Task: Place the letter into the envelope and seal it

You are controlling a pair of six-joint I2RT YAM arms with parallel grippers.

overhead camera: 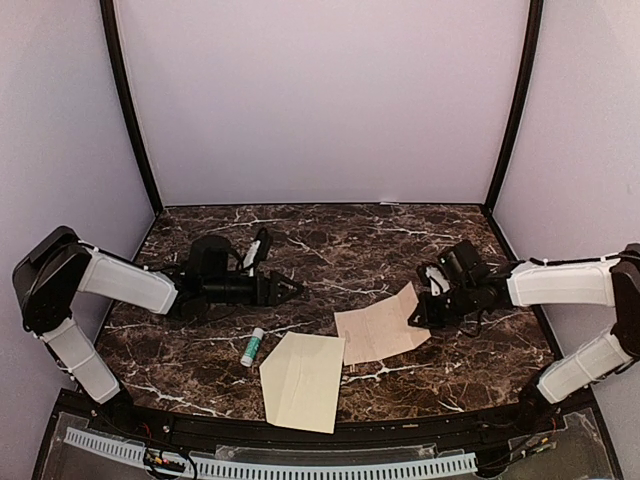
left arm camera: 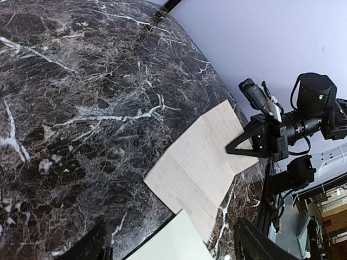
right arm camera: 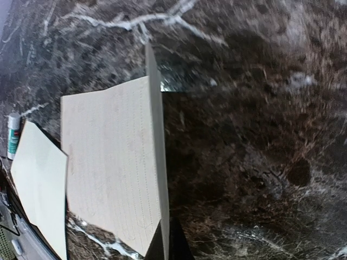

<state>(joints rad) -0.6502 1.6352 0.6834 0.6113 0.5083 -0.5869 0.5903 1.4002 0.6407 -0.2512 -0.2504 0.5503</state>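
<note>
The tan creased letter (overhead camera: 378,333) lies right of centre on the marble table, its right flap raised. My right gripper (overhead camera: 418,318) is shut on that raised edge; the right wrist view shows the thin paper edge of the letter (right arm camera: 114,173) pinched between the black tips of the right gripper (right arm camera: 168,238). The cream envelope (overhead camera: 303,380) lies flat near the front edge, its corner just over the letter's left end. My left gripper (overhead camera: 295,290) hovers open left of centre, pointing toward the letter (left arm camera: 200,162), nothing between its fingers (left arm camera: 97,241).
A white glue stick (overhead camera: 252,347) with a green label lies left of the envelope. The marble table (overhead camera: 330,245) is walled by pale panels at the back and sides. The cable rail runs along the near edge.
</note>
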